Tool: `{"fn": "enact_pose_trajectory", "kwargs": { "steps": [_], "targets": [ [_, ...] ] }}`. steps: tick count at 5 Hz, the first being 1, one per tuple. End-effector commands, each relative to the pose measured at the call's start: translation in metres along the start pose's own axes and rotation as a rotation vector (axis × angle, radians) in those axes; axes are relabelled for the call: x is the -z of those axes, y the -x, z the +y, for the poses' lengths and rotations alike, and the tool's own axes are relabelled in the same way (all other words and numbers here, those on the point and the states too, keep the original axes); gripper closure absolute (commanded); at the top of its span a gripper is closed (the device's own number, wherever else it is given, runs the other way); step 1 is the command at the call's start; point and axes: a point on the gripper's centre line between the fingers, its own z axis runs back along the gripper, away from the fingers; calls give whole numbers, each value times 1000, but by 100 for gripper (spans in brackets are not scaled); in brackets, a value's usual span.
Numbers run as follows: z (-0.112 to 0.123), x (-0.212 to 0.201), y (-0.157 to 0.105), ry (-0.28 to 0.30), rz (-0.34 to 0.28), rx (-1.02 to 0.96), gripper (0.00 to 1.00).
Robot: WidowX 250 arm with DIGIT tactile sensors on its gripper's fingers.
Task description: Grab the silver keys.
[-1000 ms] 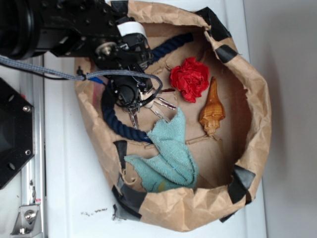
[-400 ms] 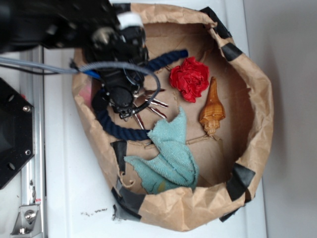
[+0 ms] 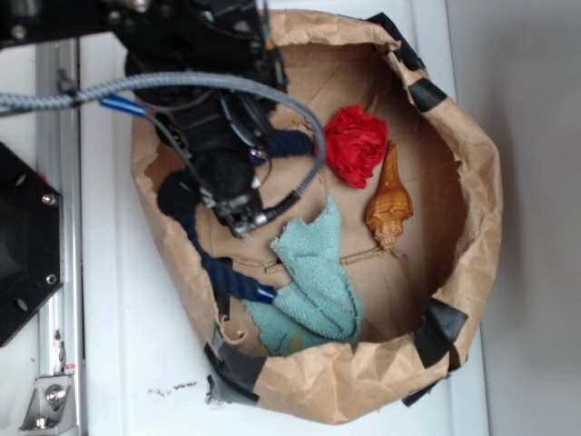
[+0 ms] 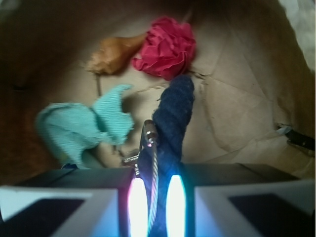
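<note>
The gripper (image 4: 153, 197) had its two pale fingers (image 4: 137, 202) drawn close together, pinched on the thin wire ring of the silver keys (image 4: 146, 148). The ring ran up between the pads, and one small metal piece showed at its top; how many keys hung there could not be counted from the wrist view. In the exterior view the gripper (image 3: 243, 218) hid most of the bunch.

One dark blue rope (image 4: 173, 118) was caught between the fingers along with the ring, reaching toward one red crumpled cloth (image 4: 165, 47). One orange-brown shell (image 4: 112, 54) lay next to that cloth. One teal cloth (image 4: 81, 126) lay to the left.

All sat inside one brown paper bag (image 3: 472, 182) with its rim rolled down and patched with black tape, resting on a white table (image 3: 136, 363).
</note>
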Motion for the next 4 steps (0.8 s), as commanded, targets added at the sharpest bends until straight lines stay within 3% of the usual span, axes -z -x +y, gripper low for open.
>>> {"fn": "enact_pose_trajectory", "kwargs": {
  "steps": [1, 2, 3, 4],
  "targets": [
    [-1, -8, -10, -51, -63, 17, 100],
    [0, -6, -11, -62, -61, 5, 100],
    [12, 13, -13, -113, -24, -25, 100],
    [41, 58, -15, -118, 21, -39, 100]
  ]
}}
